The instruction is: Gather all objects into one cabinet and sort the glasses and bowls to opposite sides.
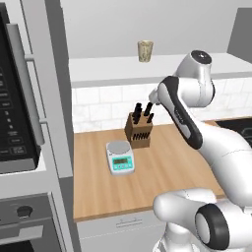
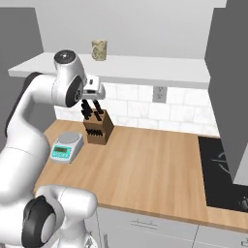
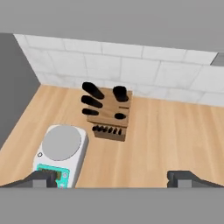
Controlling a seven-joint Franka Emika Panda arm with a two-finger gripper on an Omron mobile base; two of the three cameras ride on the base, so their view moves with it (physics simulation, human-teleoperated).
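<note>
Two fingertips of our gripper (image 3: pixel 112 178) stand wide apart, empty, above the wooden countertop (image 1: pixel 162 172). Beneath lie the kitchen scale (image 3: pixel 60 153) and, behind it, the knife block (image 3: pixel 107 114). Our arm folds upward, hand tilted down. Farthest, the beige speckled tumbler (image 1: pixel 145 50) stands upright on the cabinet (image 1: pixel 118 70) floor, apparently awaiting sorting.

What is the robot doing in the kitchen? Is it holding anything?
No, nothing yet. Its gripper is open and hangs over the wooden counter, looking down at a knife block and a little kitchen scale. A speckled beige tumbler stands alone up on the white cabinet floor above the arm. The robot probably means to sort that cup, but it has not touched it.
</note>
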